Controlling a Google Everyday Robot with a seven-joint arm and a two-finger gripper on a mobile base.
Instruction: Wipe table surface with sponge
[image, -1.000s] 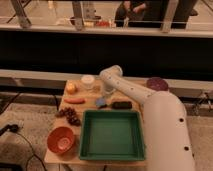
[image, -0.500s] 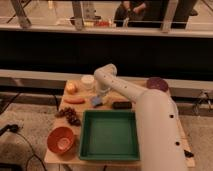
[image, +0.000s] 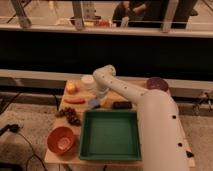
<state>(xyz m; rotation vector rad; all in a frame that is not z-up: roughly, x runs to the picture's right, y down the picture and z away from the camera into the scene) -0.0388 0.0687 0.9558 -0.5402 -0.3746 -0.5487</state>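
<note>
The small wooden table surface (image: 110, 102) fills the middle of the camera view. A blue sponge (image: 93, 104) lies on it just behind the green tray's far left corner. My white arm comes in from the lower right, bends at the table's far edge and points down. My gripper (image: 99, 96) is right on top of the sponge, shut on it and holding it against the wood. The fingertips are partly hidden by the wrist.
A green tray (image: 83, 136) takes up the near middle. An orange bowl (image: 62, 140), dark grapes (image: 69, 116), an orange-red carrot-like piece (image: 74, 100), a yellow fruit (image: 72, 88) and a white cup (image: 87, 81) stand on the left. A dark oblong object (image: 122, 105) and a purple dish (image: 157, 84) sit to the right.
The gripper and the sponge have slid leftward together across the tabletop, away from the dark oblong object. Nothing else has moved.
</note>
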